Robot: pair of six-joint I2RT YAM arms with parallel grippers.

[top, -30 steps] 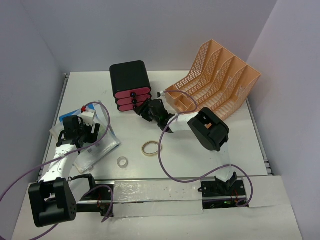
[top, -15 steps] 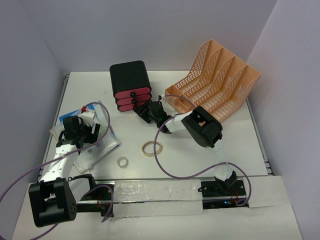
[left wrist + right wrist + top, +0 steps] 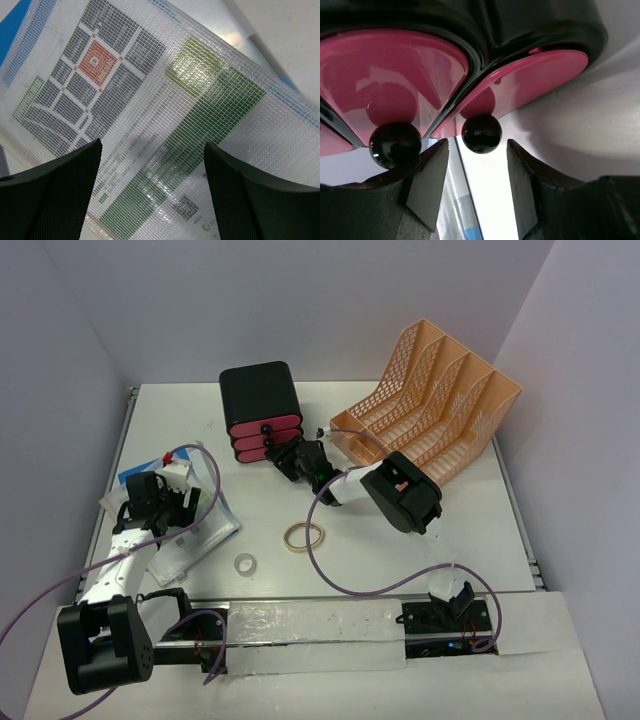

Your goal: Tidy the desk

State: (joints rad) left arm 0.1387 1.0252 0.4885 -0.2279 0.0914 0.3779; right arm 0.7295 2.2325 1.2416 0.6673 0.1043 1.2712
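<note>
the right claw (image 3: 286, 454) has crept in to the drawer box (image 3: 258, 390) at the far middle of the white table (image 3: 480, 530). it is parted, a black knob (image 3: 481, 133) just ahead of the gap, gripping nothing, so a drawer pull looks next. the left claw (image 3: 150, 170) gapes empty over a mesh pouch (image 3: 150, 90).

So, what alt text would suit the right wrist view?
Close up, the open right pincer is lined up on a black knob of a pink drawer in a black drawer box; a second knob sits beside it.

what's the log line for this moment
left hand: open over mesh pouch | right hand: open, aligned with black drawer knob | nothing held
</note>
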